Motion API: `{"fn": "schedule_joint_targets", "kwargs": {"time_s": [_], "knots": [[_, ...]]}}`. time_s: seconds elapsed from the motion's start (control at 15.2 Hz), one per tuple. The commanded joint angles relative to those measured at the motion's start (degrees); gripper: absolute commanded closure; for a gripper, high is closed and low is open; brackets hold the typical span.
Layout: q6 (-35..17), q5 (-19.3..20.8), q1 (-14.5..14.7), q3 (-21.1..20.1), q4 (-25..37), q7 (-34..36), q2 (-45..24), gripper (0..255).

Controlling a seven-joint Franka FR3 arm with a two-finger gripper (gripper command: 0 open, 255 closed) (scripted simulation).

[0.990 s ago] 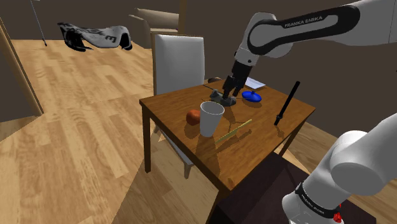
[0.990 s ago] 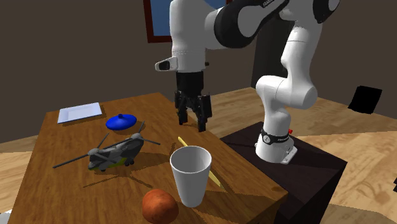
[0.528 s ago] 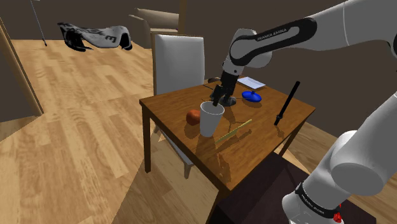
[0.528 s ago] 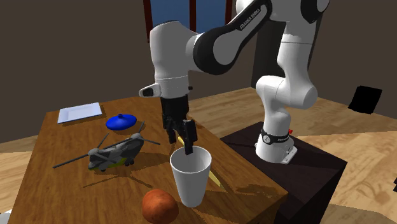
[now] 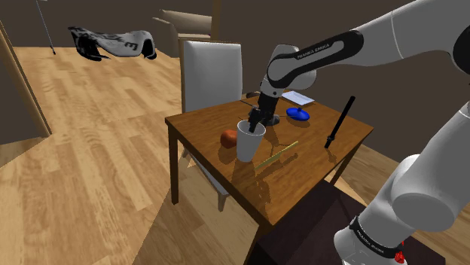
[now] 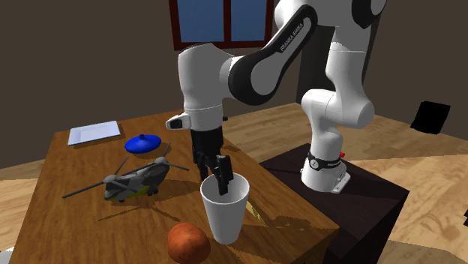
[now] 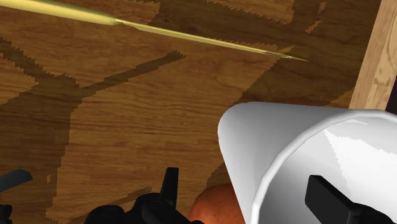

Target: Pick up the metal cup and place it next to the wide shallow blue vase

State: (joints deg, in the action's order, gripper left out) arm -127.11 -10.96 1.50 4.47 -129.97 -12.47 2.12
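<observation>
The cup [image 5: 249, 143] [image 6: 224, 208] is drawn plain white and stands upright, mouth up, near the table's front edge in the second exterior view. My gripper [image 5: 254, 125] [image 6: 213, 171] [image 7: 249, 196] is open and astride the cup's rim: one finger [image 7: 332, 201] hangs inside the cup [image 7: 299, 153], the other finger [image 7: 169, 184] is outside its wall, neither pressing it. The shallow blue vase [image 5: 298, 113] [image 6: 142, 142] sits farther back on the table, beyond a toy helicopter.
A grey toy helicopter [image 6: 133, 181] lies between cup and vase. A reddish ball [image 5: 229, 138] [image 6: 187, 243] [image 7: 215, 201] rests beside the cup. A yellow stick [image 5: 276, 154] [image 7: 191, 38], a black rod [image 5: 340, 122] and a white sheet [image 6: 94, 132] lie on the wooden table [image 5: 301, 177]. A white chair [image 5: 212, 75] stands behind.
The gripper came from the robot's side of the table over to the cup and dropped lower, so one finger now hangs inside the rim. The cup has not moved.
</observation>
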Motion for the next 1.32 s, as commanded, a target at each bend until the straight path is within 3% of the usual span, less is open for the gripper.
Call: {"fn": "schedule_joint_targets", "kwargs": {"time_s": [0.0,0.26,0.33,0.92,1.25], "knots": [[-0.15,-0.03,0.01,-0.01,-0.05,-0.02,-0.08,0],[-0.14,-0.03,0.01,-0.01,-0.05,-0.02,-0.07,0],[-0.14,-0.03,0.01,-0.01,-0.05,-0.02,-0.07,255],[-0.15,-0.03,0.01,-0.01,-0.05,-0.02,-0.08,255],[3.61,0.66,-0.07,0.02,1.84,0.85,1.86,255]]}}
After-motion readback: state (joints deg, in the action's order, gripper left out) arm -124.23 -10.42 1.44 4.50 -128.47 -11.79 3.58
